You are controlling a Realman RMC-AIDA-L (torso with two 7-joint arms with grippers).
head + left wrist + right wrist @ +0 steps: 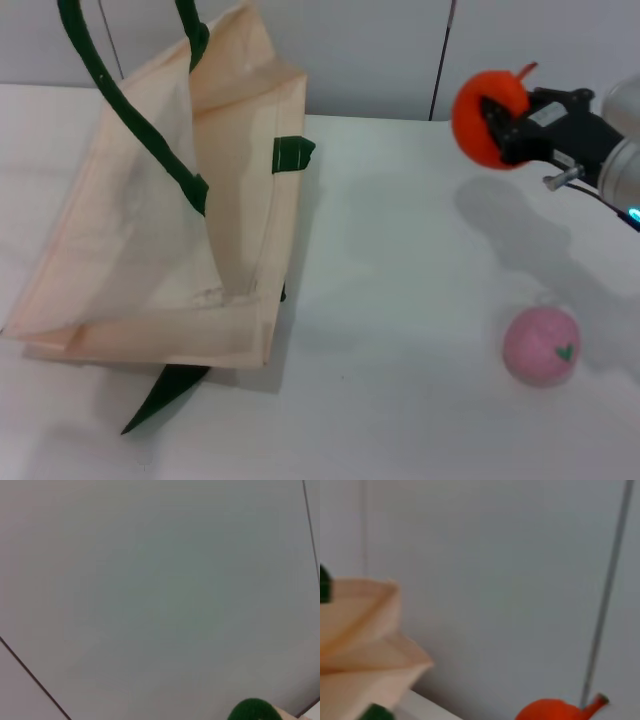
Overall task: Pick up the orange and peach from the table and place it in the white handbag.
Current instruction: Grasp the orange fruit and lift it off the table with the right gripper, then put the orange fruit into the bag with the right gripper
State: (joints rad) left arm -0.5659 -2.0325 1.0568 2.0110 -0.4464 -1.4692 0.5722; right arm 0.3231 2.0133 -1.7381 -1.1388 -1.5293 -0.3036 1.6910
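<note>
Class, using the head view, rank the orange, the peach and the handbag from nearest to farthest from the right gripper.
1. Orange: held in the right gripper, above the table.
2. Peach: on the table, below the gripper, toward the robot.
3. Handbag: far across on the left side.

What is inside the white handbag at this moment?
The white handbag stands open on the table, but its inside is hidden by its own cloth. The orange is outside, held in the right gripper; the peach lies on the table.

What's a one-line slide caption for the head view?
Right gripper carries the orange above the table toward the white handbag; the peach waits on the table.
</note>
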